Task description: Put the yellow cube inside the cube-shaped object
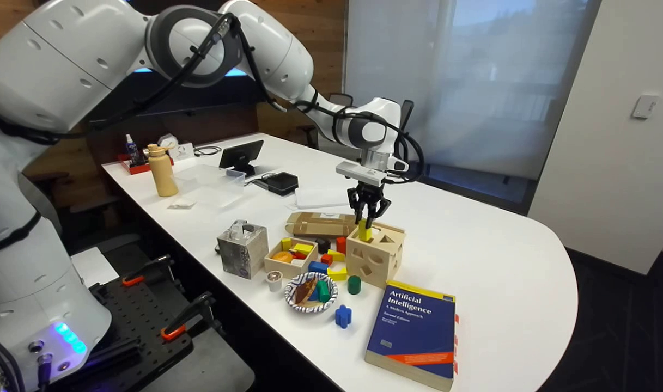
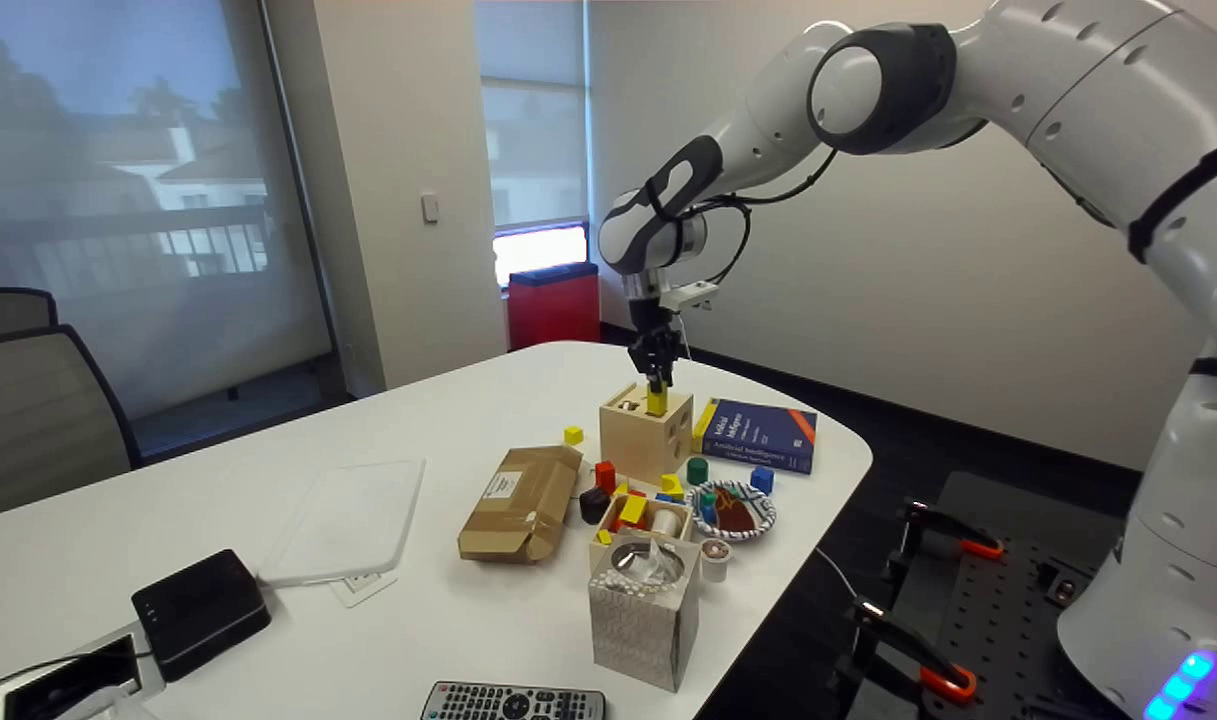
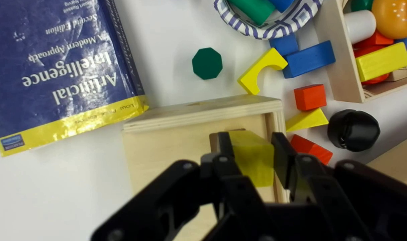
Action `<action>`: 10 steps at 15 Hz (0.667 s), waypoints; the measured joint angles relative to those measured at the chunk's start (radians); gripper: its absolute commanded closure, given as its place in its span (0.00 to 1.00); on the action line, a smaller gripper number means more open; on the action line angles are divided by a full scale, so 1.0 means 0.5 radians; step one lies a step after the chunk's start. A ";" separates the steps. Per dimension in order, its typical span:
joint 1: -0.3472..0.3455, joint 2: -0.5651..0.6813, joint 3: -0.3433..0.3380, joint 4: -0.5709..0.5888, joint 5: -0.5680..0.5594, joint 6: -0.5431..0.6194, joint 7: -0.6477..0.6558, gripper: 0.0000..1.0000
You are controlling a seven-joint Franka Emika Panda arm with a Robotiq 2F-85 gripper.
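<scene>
both exterior views share the white table (image 1: 500,283), seen from opposite sides of the panda arm (image 1: 277,60) — the wrist view looks down, near, onto the wooden shape-sorter box (image 3: 166,150).

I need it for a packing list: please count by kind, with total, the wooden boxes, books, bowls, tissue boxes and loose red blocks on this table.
Wooden boxes: 2 (cube-shaped box, tray box)
Book: 1
Bowl: 1
Tissue box: 1
Loose red blocks: 2
Total: 7
</scene>
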 measured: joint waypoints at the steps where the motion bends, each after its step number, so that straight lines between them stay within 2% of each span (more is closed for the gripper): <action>1: 0.000 0.007 0.000 0.010 0.000 0.000 0.000 0.91; 10: 0.000 0.071 0.000 0.094 -0.001 -0.056 0.000 0.91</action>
